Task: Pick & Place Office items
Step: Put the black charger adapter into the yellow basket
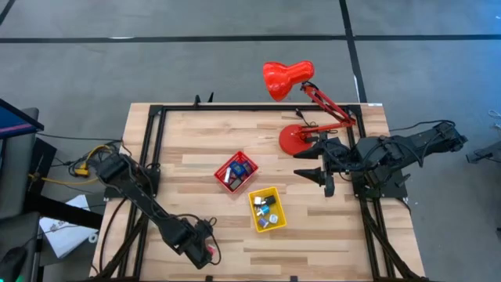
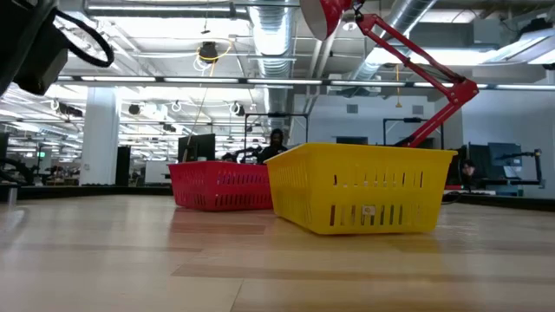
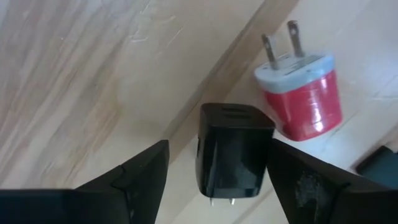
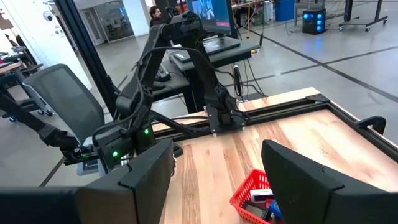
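Sorting is well advanced. Most office items already lie in the red tray (image 1: 236, 174) and the yellow tray (image 1: 267, 209) at the centre of the wooden table (image 1: 196, 149). Two remain outside, near the front left edge: a black charger (image 3: 234, 149) and a red charger (image 3: 303, 99). The left gripper (image 3: 217, 180) hangs over the black one, fingers apart around it. The right gripper (image 1: 321, 174) waits open beside the red lamp (image 1: 301, 102). Beyond: a workshop hall.

Two trays (image 1: 236, 173) are set close together mid-desk (image 1: 196, 141), office items (image 1: 266, 211) held inside; a lamp (image 1: 301, 137) stands behind them (towards the right arm).
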You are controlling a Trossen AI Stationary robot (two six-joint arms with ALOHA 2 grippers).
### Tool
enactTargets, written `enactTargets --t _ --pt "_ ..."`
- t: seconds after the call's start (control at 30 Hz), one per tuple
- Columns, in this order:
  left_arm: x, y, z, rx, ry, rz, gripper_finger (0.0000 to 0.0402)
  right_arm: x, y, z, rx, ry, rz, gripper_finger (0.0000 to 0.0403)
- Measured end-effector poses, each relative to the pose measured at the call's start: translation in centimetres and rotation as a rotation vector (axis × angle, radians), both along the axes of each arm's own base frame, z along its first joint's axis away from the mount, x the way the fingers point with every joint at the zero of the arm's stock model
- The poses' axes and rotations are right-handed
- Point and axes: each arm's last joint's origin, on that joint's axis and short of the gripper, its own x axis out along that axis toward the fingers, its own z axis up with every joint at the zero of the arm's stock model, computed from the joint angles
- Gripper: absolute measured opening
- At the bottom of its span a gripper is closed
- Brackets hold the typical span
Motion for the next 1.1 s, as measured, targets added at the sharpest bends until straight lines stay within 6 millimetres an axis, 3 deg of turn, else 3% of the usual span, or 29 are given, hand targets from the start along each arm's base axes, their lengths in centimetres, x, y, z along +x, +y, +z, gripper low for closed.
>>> enactTargets --t 0.27,0.5,0.6,0.83,1.1 --pt "0.1 -0.1 -0.9 0.02 0.023 -0.001 0.0228 0.0 0.0 0.1 0.002 -0.007 0.0 0.024" --pt "0.1 0.0 -0.8 0.006 0.03 0.001 0.0161 0.0 0.0 0.1 0.002 -0.007 0.0 0.024" --pt "0.1 0.0 0.0 -0.02 0.009 0.0 0.0137 0.0 0.0 0.1 0.002 -0.006 0.0 0.024" --pt "-0.2 0.3 2.4 -0.073 -0.042 0.002 0.0137 0.0 0.0 0.1 0.002 -0.006 0.0 0.024" --pt "0.3 2.5 5.8 -0.088 -0.18 0.065 0.0138 0.0 0.0 0.1 0.002 -0.006 0.0 0.024"
